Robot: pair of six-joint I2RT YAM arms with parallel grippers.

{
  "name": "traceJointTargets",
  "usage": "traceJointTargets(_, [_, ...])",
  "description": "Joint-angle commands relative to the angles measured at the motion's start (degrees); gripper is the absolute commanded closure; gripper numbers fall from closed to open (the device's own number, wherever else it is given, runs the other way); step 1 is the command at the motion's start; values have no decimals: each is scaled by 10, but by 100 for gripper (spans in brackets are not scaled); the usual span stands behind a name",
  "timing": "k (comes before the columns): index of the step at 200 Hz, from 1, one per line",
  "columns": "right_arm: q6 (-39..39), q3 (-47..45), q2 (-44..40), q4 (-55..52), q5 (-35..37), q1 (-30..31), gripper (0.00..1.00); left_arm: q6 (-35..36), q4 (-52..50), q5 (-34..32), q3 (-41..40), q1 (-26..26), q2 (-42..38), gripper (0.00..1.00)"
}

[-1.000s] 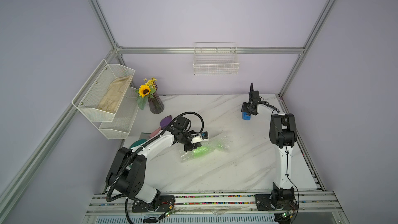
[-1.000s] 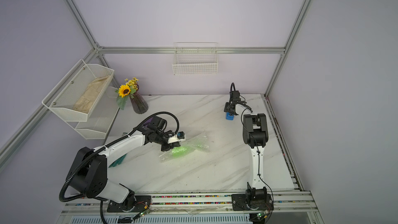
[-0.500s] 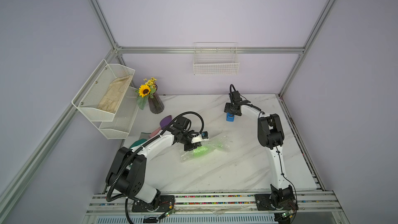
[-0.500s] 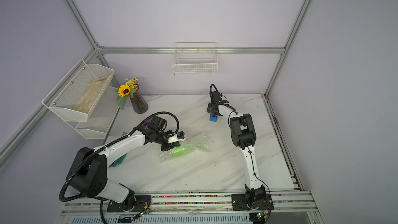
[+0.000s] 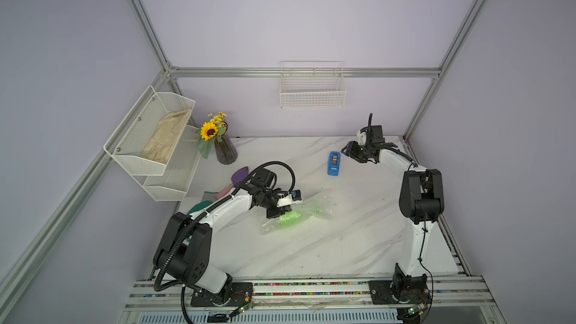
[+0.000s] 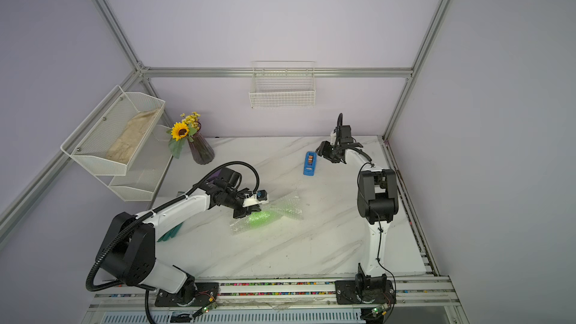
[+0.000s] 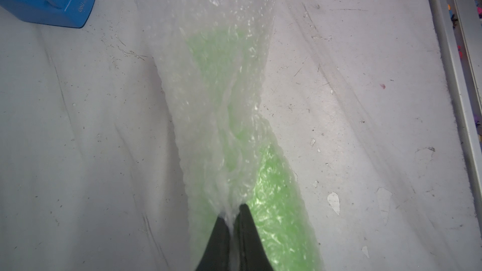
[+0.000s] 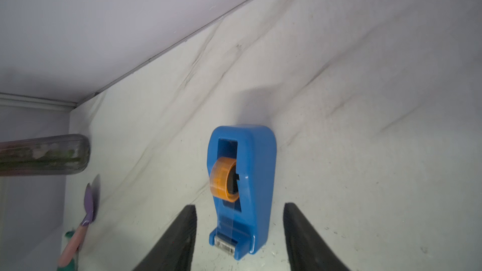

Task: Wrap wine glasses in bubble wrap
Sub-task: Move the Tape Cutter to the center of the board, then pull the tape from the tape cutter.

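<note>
**Lime-green goblet** [image 5: 290,219]: one, lying on its side mid-counter [image 5: 311,254], rolled inside the bubble wrap [image 5: 316,210].

**Left pincer** [image 7: 230,213]: closed, pinching a gathered fold of the wrap on top of the goblet.

**Right pincer** [image 8: 239,205]: jaws parted, holding nothing, near the counter's back right corner.

**Blue tape dispenser** [image 5: 333,163]: toward the back edge, just beside the right pincer, cutter end facing its fingers, apart from both.

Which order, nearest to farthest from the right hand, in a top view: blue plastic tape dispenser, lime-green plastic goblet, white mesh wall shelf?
1. Blue plastic tape dispenser, just beside the right hand.
2. Lime-green plastic goblet, mid-table, inside clear bubble wrap.
3. White mesh wall shelf, on the left wall.
</note>
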Motion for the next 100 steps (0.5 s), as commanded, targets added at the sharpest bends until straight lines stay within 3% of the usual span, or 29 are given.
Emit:
traceJointTargets(1, [28, -36, 12, 71, -148, 3, 51, 10, -10, -12, 11, -3, 9, 91])
traceJointTargets(100, [28, -15, 86, 71, -202, 1, 68, 6, -14, -16, 13, -4, 18, 90])
